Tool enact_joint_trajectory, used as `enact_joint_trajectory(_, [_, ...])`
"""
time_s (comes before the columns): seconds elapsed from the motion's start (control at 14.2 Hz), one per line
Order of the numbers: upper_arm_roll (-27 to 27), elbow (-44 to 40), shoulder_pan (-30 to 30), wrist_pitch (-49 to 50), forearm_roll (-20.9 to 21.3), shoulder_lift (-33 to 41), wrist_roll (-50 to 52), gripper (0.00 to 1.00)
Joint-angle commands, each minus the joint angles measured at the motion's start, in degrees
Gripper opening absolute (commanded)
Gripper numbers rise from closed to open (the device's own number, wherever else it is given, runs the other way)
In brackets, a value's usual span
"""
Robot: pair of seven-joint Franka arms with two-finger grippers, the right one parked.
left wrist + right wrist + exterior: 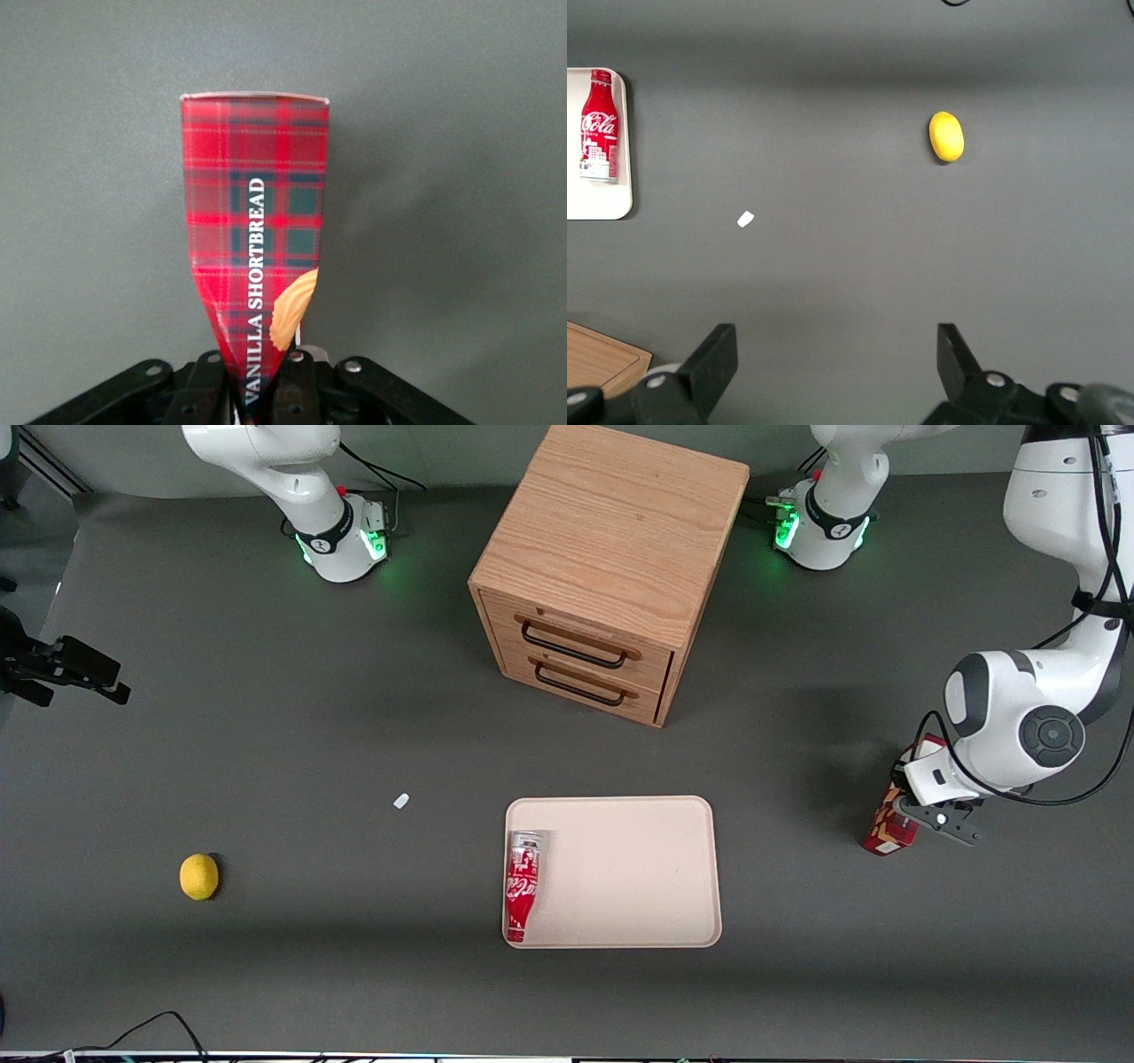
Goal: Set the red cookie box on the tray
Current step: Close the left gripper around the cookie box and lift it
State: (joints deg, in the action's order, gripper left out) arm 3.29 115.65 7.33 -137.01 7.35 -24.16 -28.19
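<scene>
The red cookie box (893,822) is a dark-red plaid carton, held off the grey table toward the working arm's end. My left gripper (921,808) is shut across its middle. In the left wrist view the box (255,230) reads "VANILLA SHORTBREAD" and is pinched between the black fingers (208,390), its sides squeezed inward at the grip (257,390). The beige tray (638,868) lies flat near the table's middle, in front of the drawer cabinet, well apart from the box. A red Coca-Cola bottle (523,884) lies along the tray's edge toward the parked arm's end.
A wooden two-drawer cabinet (602,567) stands farther from the front camera than the tray. A yellow lemon (199,876) and a small white scrap (401,801) lie toward the parked arm's end.
</scene>
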Motion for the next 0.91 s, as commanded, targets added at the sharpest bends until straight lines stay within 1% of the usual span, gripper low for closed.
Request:
enact_joint_trajectory(0.0, [-0.3, -1.2, -0.4, 1.1, -0.3, 1.7, -0.4, 0.00])
enact_joint_trajectory(0.14, [-0.4, -4.7, -0.9, 6.8, -3.1, 3.0, -0.2, 0.00])
enact_joint_trajectory(0.28, [-0.4, -10.7, -1.8, 15.2, -5.4, 3.3, 0.8, 0.00])
enact_joint_trajectory(0.42, [-0.4, -17.7, -2.8, 24.5, -5.5, 3.3, 4.3, 0.00])
enact_joint_trajectory(0.56, [-0.3, -24.6, -4.0, 31.6, -5.6, 3.1, 10.7, 0.00])
enact_joint_trajectory(0.84, [-0.1, -35.9, -10.2, 38.2, -5.6, 0.3, 24.5, 0.00])
